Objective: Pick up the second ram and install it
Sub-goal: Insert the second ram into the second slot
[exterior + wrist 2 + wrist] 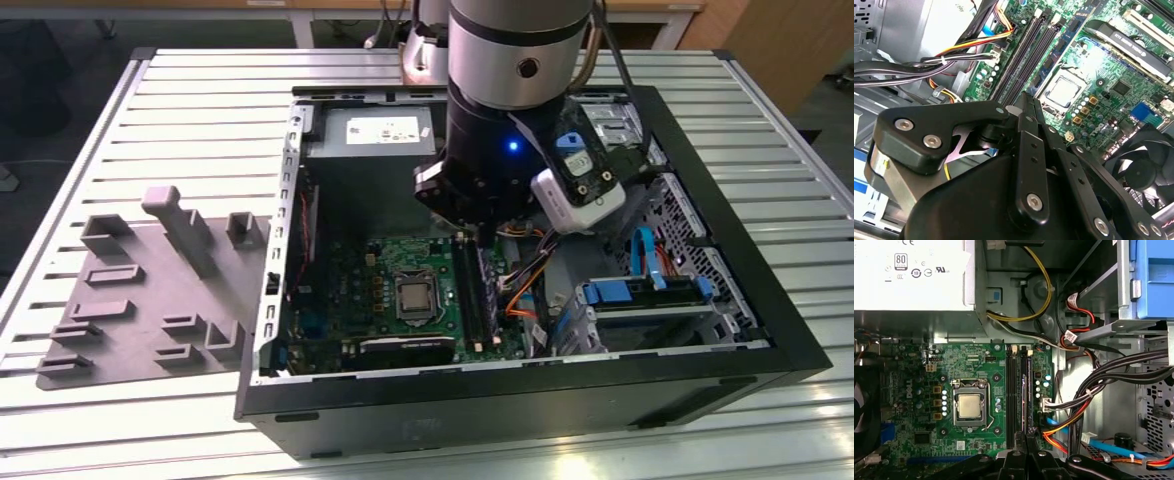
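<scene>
Over motherboard (979,370) slots | claw (1026,440) clenched on second ram (1025,385) | long axis parallel to slots

**Our arm stands upright, gripper low and closed**

In the exterior view our arm (518,60) comes down almost vertically, its silver and black wrist section upright, a small blue light lit on the wrist. A white camera unit (582,186) sits on the wrist's side toward the exterior view's right, tilted outward. Our gripper (466,238) points straight down. In the second wrist view we see its black linkages folded inward and the fingers (1030,107) pressed together into one narrow tip.
</scene>
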Robot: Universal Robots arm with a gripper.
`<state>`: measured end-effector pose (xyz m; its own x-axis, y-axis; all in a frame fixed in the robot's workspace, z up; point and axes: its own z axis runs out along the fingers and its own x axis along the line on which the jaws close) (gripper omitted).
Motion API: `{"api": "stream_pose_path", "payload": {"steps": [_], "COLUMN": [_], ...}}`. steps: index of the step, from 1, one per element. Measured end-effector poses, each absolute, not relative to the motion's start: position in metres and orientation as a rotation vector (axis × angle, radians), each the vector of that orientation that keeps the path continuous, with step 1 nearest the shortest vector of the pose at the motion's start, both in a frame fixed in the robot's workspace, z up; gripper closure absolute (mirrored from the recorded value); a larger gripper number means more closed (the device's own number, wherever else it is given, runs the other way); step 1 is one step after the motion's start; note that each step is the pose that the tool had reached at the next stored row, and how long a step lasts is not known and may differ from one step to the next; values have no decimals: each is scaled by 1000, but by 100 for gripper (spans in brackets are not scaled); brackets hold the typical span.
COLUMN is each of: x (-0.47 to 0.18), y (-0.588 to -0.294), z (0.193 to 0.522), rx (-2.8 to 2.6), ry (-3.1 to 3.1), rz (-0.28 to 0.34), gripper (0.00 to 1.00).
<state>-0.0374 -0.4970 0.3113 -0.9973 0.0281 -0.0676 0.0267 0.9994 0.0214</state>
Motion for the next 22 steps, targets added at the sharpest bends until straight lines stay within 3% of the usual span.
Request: {"api": "stream_pose_path", "payload": {"steps": [22], "x": [-40], "y": [-497], "z": [302], "rx": [42], "ry": [3071], "rz": [26], "gripper": [88]}}
